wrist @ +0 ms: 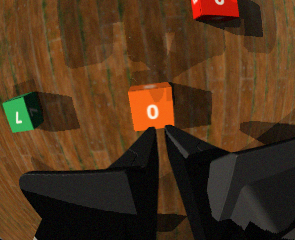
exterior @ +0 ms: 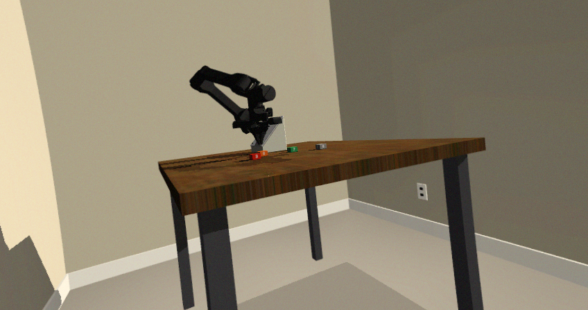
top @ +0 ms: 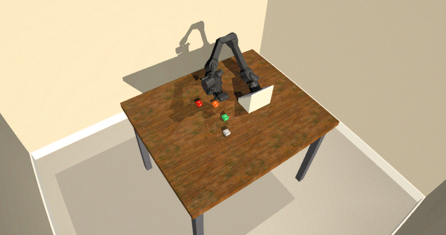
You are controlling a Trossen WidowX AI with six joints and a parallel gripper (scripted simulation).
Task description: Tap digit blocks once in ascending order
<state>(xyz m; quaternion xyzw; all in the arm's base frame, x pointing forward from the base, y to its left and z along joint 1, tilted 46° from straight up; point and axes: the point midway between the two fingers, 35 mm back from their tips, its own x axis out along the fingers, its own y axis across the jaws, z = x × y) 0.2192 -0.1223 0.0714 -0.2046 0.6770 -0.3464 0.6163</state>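
Orange block (top: 214, 104) (exterior: 263, 152) (wrist: 152, 111), flat on the surface (top: 265, 145) (exterior: 371, 154) (wrist: 99, 30), digit zero showing on top, and here's the tool (top: 215, 98) (exterior: 260, 143) (wrist: 159, 132) lined up close to it! The fingers are drawn nearly together, just a sliver between the tips, nothing held: a neat, narrow poker for this job. Zero is the lowest a digit can go, so this looks like the opening tap. In the exterior view the tips point down just over the block; whether they've made contact, I can't tell. In the wrist view they line up with its near edge rather than the middle, so a small correction toward the centre of the top face, made up high, would be the smart play. Then straight down, slow at the finish, a light kiss and straight back up, no sideways drift! Catch that edge and the block could tip or skid. Keep the fingers together, too; spreading them could straddle it and nudge its sides. Red block (top: 199, 103) (exterior: 254, 156) (wrist: 215, 10) sits nearby, green block (top: 224, 117) (exterior: 292, 149) (wrist: 17, 114) on another side, so lift well clear before any sideways travel!
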